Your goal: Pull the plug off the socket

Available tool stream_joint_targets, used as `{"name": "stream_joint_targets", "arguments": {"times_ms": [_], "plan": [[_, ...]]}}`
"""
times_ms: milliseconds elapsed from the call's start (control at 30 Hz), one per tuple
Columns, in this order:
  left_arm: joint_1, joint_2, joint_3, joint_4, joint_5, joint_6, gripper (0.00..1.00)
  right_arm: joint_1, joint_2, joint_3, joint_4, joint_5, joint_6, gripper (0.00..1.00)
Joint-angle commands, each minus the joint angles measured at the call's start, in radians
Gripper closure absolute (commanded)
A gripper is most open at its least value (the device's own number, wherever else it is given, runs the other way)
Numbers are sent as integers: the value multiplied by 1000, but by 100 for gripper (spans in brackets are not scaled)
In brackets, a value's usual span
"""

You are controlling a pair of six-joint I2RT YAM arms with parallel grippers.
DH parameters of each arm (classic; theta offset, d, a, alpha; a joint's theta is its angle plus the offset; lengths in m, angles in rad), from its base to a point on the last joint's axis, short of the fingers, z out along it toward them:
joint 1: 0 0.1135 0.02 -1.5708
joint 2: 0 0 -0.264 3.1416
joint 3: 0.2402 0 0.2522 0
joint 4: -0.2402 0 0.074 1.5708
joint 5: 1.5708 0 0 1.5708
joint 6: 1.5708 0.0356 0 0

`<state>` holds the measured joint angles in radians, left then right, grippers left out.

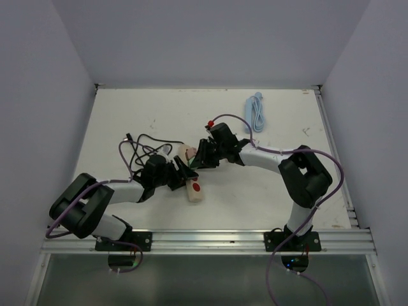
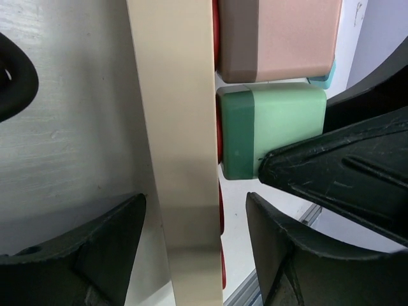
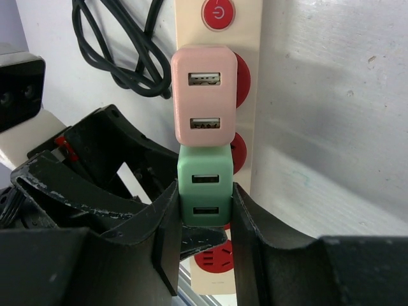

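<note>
Colours seen
Cream strip [image 3: 245, 41] with red button [image 3: 218, 14] and sockets [image 3: 241, 80]; pink plug [image 3: 204, 105], green plug [image 3: 205, 194]; black cord [image 3: 121, 51]

1. The right end effector [image 3: 204, 213] has fingers [image 3: 167, 223] of matt black plastic, scratched and scuffed.
2. Between them, the green plug [image 3: 205, 185] is smooth matt plastic. The pink plug [image 3: 204, 95] just beyond has the same finish.
3. Behind both, the power strip [image 3: 248, 38] is smooth cream plastic with a faint sheen.
4. Beside it, the surface [image 3: 331, 95] is white, dull and finely scratched.
5. Ahead of the end effector, the cable [image 3: 137, 86] is black, smooth and slightly glossy.
</note>
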<state>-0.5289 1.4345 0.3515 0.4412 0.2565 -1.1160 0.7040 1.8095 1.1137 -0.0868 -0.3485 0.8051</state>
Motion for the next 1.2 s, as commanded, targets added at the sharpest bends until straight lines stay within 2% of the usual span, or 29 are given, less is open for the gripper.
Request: {"name": "stream_joint_targets", "arguments": {"times_ms": [0,200,400,600,700,833,1167], "plan": [[-11,69,-20,-162,-62,42,30,-1,-53,-3,70,-56,42,100],[-45,110,-2,-151,-60,31,34,3,-49,-5,82,-52,72,100],[-51,129,-9,-145,-60,21,43,3,-53,6,104,-41,82,100],[-51,133,-14,-150,-62,15,64,3,-55,11,99,-34,77,100],[-51,132,-17,-157,-62,15,84,2,-58,3,93,-30,74,100],[-51,135,-22,-174,-66,10,100,-1,-71,-5,90,-23,72,100],[-42,141,-46,-213,-82,-25,100,-75,-150,-38,90,-30,71,100]]}}
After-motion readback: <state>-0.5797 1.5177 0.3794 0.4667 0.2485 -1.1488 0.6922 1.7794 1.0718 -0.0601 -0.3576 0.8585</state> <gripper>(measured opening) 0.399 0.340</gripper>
